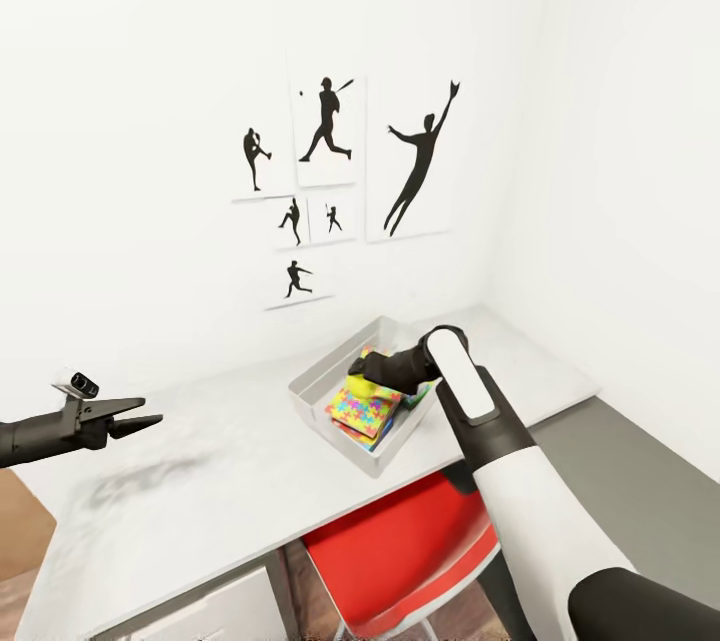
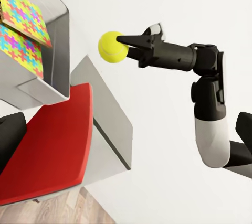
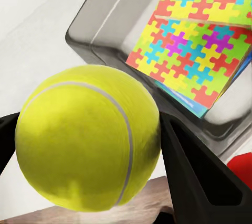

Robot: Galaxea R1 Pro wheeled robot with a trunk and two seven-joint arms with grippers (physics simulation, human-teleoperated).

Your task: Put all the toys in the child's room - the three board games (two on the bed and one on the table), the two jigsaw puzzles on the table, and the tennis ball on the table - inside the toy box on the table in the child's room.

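Item: small yellow-green felt tennis ball, curved white seam, unmarked, round and undented. Location: pinched between the two dark fingers of the right claw, held above the light grey, low-walled toy box on the long white-grey bench.

Risks, as judged:
- Bounce-out. The box already held a stack of flat toys topped by multicoloured jigsaw puzzle boards; a ball dropped from height onto that hard, tilted top could rebound or roll over the low wall onto the bench or floor.
- Off-centre release. The ball appeared near the box's corner in the right wrist view; opening there might send it down the outside of the wall.
- Slip. Contact was on two narrow points of a smooth sphere, so a jolt could squirt it free early.

Other: left claw spread open and empty, hovering over bare bench well apart from the box. Red chair seat stood beneath the bench edge.
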